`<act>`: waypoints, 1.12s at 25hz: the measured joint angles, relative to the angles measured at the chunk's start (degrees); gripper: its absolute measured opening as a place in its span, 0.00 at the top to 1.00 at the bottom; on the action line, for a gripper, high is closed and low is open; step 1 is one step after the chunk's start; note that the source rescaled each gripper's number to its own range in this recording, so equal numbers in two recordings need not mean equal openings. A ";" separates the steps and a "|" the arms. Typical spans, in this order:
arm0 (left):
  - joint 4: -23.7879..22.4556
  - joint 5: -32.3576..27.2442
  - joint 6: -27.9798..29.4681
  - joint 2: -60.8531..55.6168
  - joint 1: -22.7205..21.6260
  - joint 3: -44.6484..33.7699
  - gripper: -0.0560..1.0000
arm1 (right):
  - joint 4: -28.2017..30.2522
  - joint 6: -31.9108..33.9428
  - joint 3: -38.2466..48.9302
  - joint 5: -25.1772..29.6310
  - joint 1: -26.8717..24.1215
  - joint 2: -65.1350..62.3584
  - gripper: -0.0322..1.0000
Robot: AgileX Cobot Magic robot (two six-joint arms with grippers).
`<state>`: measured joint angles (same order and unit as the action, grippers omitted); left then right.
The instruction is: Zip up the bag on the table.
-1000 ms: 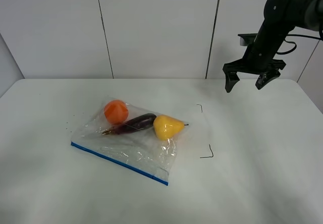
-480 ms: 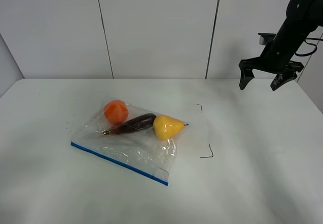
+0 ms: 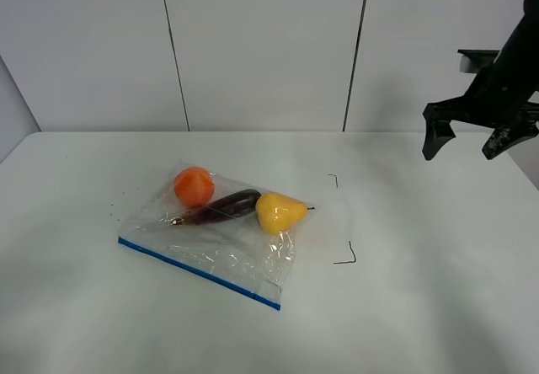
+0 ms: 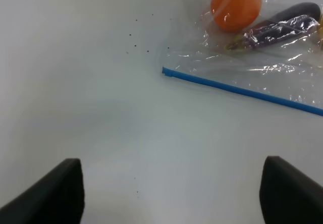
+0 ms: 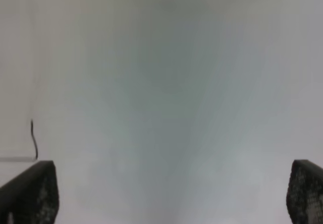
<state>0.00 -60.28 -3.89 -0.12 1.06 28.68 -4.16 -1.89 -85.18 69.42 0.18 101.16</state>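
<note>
The clear plastic bag [image 3: 210, 239] lies on the white table [image 3: 421, 290] left of centre, its blue zipper strip [image 3: 198, 273] along the near edge. Inside are an orange [image 3: 194, 186], a purple eggplant [image 3: 221, 206] and a yellow pear [image 3: 278, 211]. My right gripper [image 3: 472, 142] is open and empty, held high at the far right, well away from the bag. My left gripper [image 4: 171, 193] is open and empty; its wrist view shows the bag [image 4: 262, 67], the orange [image 4: 235, 5] and the blue strip [image 4: 242, 90] ahead of it. The left arm is out of the exterior view.
Thin black corner marks [image 3: 345, 256] lie on the table right of the bag; one shows in the right wrist view [image 5: 34, 141]. Small dark specks [image 4: 139, 35] dot the table by the bag's left corner. A panelled white wall [image 3: 253, 45] stands behind the table.
My right gripper has moved steadily to the right, away from the bag, staying open. The bag has not moved.
</note>
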 joint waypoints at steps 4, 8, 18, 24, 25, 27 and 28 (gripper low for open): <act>0.00 0.00 -0.05 0.00 -0.05 0.00 0.00 | -0.06 0.00 9.98 -0.05 0.00 -9.98 0.00; 0.00 0.00 -0.05 0.00 -1.82 0.00 0.00 | -0.06 -0.04 21.06 -0.01 0.00 -20.83 0.00; 0.00 0.00 -0.05 0.00 -2.05 0.00 0.00 | 0.13 -2.35 46.06 -7.56 0.00 -49.87 0.00; 0.00 0.00 -0.05 0.00 -2.05 0.00 0.00 | 0.13 -0.58 55.17 -9.08 0.00 -67.47 0.00; 0.00 0.05 -0.05 0.00 -2.05 0.00 0.00 | 0.18 -0.40 56.11 -9.32 0.00 -70.46 0.00; 0.00 0.05 -0.05 0.00 -2.05 0.00 0.00 | 0.41 -0.28 56.63 -10.12 0.00 -75.60 0.00; 0.00 0.05 -0.05 0.00 -2.05 0.00 0.00 | 0.56 -0.24 56.63 -10.46 0.00 -78.07 0.00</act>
<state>0.00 -60.23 -3.94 -0.12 -0.99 28.68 -3.60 -2.12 -28.55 58.96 0.18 23.09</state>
